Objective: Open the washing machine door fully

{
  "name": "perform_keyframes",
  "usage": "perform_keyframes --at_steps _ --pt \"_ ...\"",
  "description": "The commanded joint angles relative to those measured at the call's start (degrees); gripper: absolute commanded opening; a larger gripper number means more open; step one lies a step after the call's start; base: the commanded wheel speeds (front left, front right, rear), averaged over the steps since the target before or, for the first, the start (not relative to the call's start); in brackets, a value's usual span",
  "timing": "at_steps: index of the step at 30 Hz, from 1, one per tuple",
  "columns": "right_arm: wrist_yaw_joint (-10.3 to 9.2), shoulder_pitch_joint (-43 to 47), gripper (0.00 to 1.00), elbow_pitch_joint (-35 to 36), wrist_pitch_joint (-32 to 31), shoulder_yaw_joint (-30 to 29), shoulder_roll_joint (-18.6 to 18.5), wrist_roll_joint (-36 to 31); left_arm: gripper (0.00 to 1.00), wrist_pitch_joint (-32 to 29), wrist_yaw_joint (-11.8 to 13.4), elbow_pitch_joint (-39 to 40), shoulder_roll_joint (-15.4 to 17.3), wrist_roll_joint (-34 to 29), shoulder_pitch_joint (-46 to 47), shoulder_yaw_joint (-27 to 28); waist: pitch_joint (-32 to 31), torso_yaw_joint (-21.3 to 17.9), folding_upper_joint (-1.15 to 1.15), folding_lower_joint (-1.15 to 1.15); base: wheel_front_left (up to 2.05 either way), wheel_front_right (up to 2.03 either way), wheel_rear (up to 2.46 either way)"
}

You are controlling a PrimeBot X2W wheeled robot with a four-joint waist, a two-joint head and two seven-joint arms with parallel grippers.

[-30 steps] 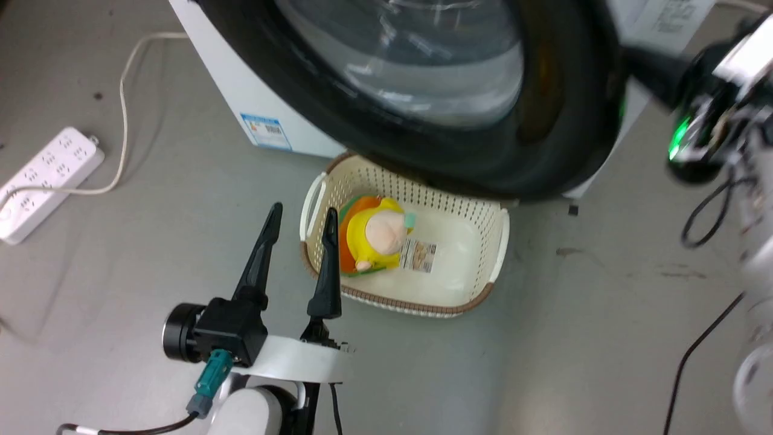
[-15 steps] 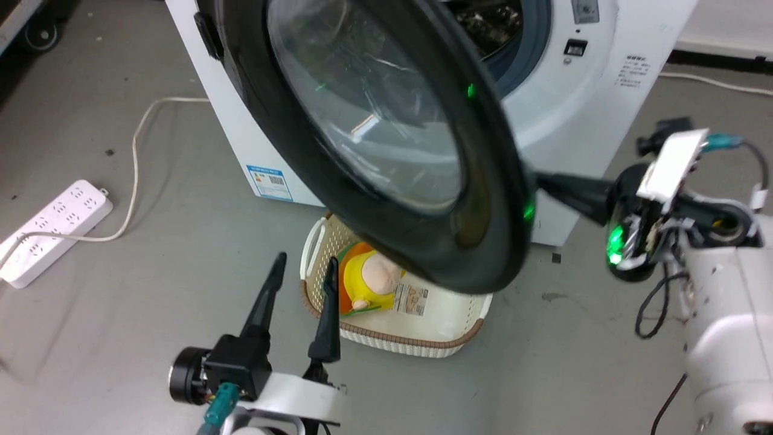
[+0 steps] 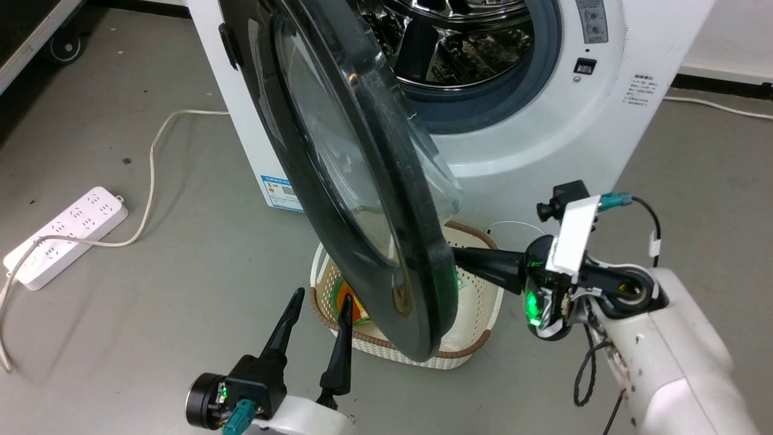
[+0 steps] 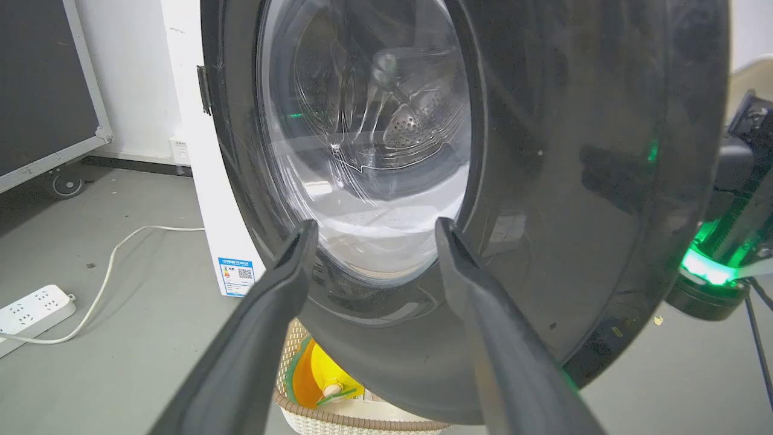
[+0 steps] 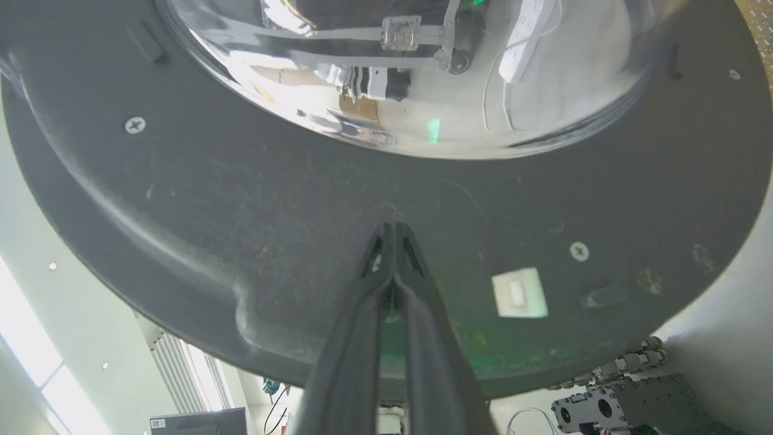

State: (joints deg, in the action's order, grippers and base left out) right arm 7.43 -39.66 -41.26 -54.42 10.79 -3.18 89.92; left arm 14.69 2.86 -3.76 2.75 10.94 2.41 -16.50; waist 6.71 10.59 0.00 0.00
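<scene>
Washing machine door against right gripper

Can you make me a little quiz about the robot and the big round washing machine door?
1. True or false: the left gripper is clamped on the washing machine door.
2. What stands on the floor under the open door? A) a basket B) a bucket C) a shoe
3. Fill in: the gripper with its two fingers shut together is the ____ one.

Key
1. False. The left gripper is open and hangs in front of the door's outer side, apart from it.
2. A, the basket.
3. Right. The right gripper has its tips at the door's inner side.
</scene>
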Motion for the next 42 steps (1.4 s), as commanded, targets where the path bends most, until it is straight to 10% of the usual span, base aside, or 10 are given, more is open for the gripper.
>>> perform_keyframes --at_steps 1,2,3,4,14,22,29,42 --pt "0.06 1.44 0.00 0.67 1.29 0.93 0.30 1.06 1.00 0.30 0.06 -0.22 0.12 -0.18 -0.15 -0.13 -0.03 0.02 0.00 0.00 0.00 0.00 0.00" --pt "0.06 1.50 0.00 0.85 2.25 0.96 0.30 1.19 1.00 0.30 0.14 -0.30 0.12 -0.14 -0.13 -0.07 -0.12 -0.02 0.00 0.00 0.00 0.00 0.00" --pt "0.06 1.49 0.39 1.11 3.62 0.67 0.30 1.00 1.00 0.30 0.21 -0.33 0.12 -0.08 -0.13 0.04 -0.22 -0.09 0.00 0.00 0.00 0.00 0.00" --pt "0.06 1.51 1.00 1.33 4.87 0.31 0.30 0.82 1.00 0.30 0.28 -0.29 0.12 0.01 -0.14 0.19 -0.38 -0.21 0.00 0.00 0.00 0.00 0.00" --pt "0.06 4.62 1.00 10.28 17.98 -3.14 -4.87 -5.68 1.00 0.30 -0.60 0.16 0.12 0.94 -0.37 1.95 -2.65 -2.67 0.00 0.00 0.00 0.00 0.00" --pt "0.06 14.22 1.00 31.94 51.39 3.71 -18.02 -36.37 1.00 0.30 -1.26 0.63 0.12 1.33 -0.40 5.04 -5.43 -6.43 0.00 0.00 0.00 0.00 0.00" --pt "0.06 20.15 1.00 32.47 66.02 3.77 -21.63 -58.22 1.00 0.30 -1.95 0.18 0.12 1.42 -1.80 6.46 -7.06 -8.01 0.00 0.00 0.00 0.00 0.00" --pt "0.06 42.55 1.00 42.83 69.22 -14.13 -3.11 -87.01 1.00 0.30 -2.16 -0.84 0.12 0.76 -3.96 7.79 -9.27 -8.41 0.00 0.00 0.00 0.00 0.00"
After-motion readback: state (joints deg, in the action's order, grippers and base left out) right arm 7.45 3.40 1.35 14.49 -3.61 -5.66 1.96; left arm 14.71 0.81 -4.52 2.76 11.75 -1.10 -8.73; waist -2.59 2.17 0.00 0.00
